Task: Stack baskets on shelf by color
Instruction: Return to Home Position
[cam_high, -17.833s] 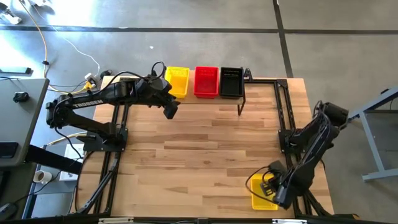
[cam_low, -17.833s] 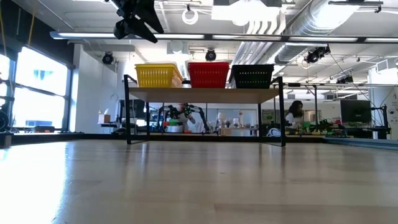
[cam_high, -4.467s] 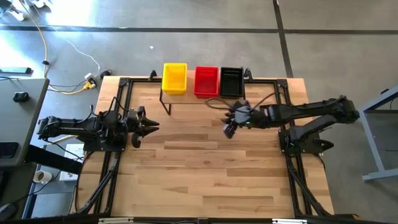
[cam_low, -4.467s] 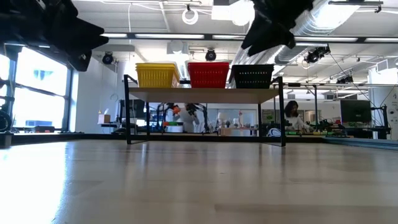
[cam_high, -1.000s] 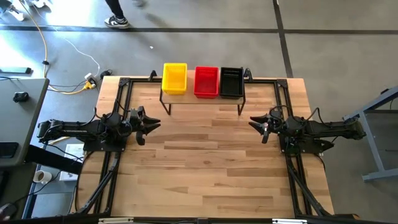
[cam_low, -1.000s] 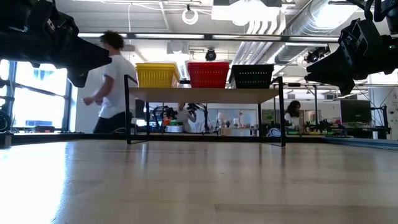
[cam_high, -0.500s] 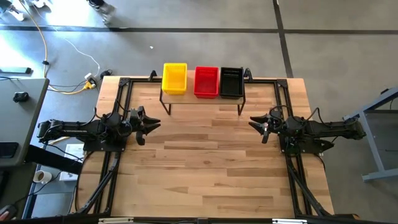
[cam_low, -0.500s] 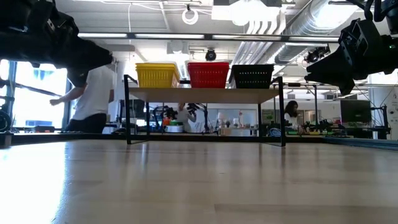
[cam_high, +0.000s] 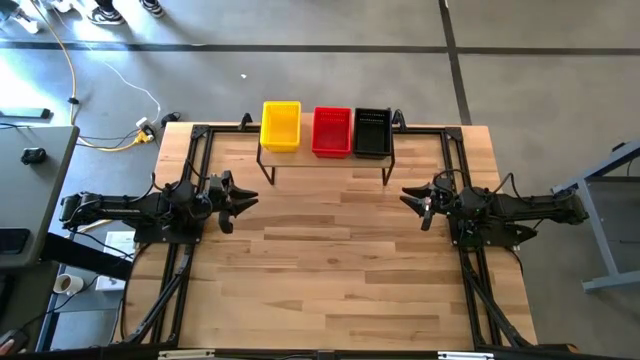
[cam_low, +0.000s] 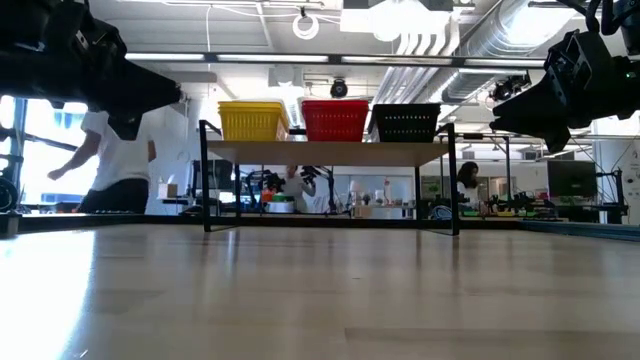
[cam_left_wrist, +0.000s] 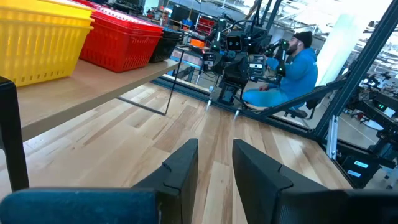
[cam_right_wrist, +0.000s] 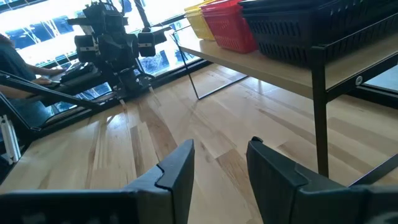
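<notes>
Right arm has drawn back from the shelf since the frame 4.5 s ago. It now lies low at the right edge of the worktop. Person in the room behind has walked further left. Left arm lies opposite, at the left edge. Left jaws and right jaws are spread, empty, pointing inward. On the shelf, side by side: yellow baskets, red baskets, black baskets.
</notes>
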